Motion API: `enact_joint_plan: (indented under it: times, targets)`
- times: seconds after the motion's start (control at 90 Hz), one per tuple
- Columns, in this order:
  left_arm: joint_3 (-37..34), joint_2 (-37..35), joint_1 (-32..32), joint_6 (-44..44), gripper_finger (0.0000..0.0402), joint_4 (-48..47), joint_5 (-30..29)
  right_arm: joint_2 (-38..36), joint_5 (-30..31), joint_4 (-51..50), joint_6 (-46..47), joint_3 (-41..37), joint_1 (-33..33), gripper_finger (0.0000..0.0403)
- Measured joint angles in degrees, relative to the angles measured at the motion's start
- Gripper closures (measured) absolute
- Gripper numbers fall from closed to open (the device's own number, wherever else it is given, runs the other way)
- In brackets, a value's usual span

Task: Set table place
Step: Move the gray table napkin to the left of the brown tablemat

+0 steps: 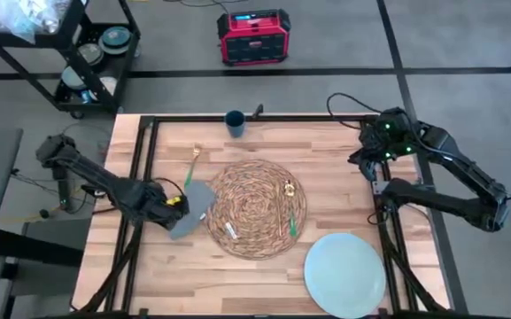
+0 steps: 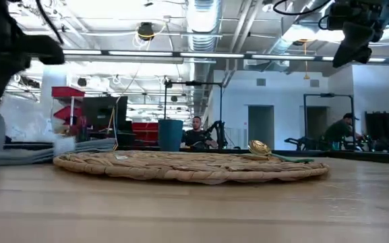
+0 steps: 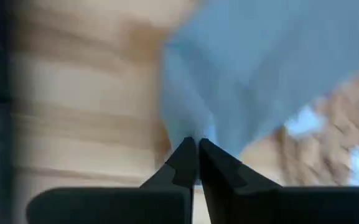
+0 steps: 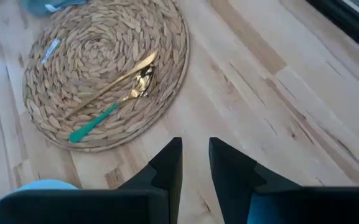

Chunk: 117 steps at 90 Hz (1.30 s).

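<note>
Woven placemat [image 1: 256, 207] lies near the middle of the table [image 1: 344, 159], flat, spiral weave visible. On its right part lies a gold spoon with a green handle [image 1: 287, 213], bowl toward the far side, handle toward the near side; the right wrist view shows a second thin gold piece lying alongside it, cannot tell what it is. A small white tag [image 1: 230, 229] sits on the mat's near-left part.

Left gripper [image 1: 177, 203] is low at the mat's left edge, fingers pinched together on a corner of the grey napkin [image 1: 193, 208]; the napkin hangs partly lifted, its right side touching or overlapping the mat rim. In the left wrist view the fingers [image 3: 185, 163] meet with the cloth between them.

Right gripper [image 1: 367, 161] hovers raised over the far-right part of the table, well apart from the mat, fingers parted with a narrow gap, holding nothing.

Pale-blue plate [image 1: 345, 273] sits at the near-right, just beside the mat, not touching. Dark blue cup [image 1: 235, 122] stands upright at the far edge. A gold fork with a green handle [image 1: 192, 165] lies far-left of the mat, on bare wood.
</note>
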Motion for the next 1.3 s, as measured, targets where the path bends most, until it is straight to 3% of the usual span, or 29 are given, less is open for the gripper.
enact_joint_plan:
  times: [0.2,0.389,0.711,0.878,1.044,1.3]
  targets:
    - [-2.2,8.7,0.0,0.0,0.0401,11.1,0.2,0.0,0.0,0.0,-0.6,0.0,0.0,0.0336]
    - [-1.4,9.4,0.0,-0.2,0.0401,15.7,0.2,0.1,0.0,0.5,-0.5,0.0,0.0,0.0336]
    - [4.6,9.3,-0.4,-0.5,0.0401,3.7,5.9,0.1,0.0,0.1,-0.5,0.0,0.0,0.0336]
    - [4.8,9.3,-0.4,-1.5,0.0393,11.5,9.7,0.1,-0.6,-0.3,-0.7,0.0,0.0,0.0329]
    - [4.8,9.9,-0.5,-0.3,0.0361,16.1,10.3,0.1,-1.4,-0.3,-0.7,0.0,0.0,0.0306]
    - [4.8,9.8,-3.4,-1.7,0.0321,5.5,16.8,0.1,-1.5,-0.3,-1.7,0.0,0.0,0.0250]
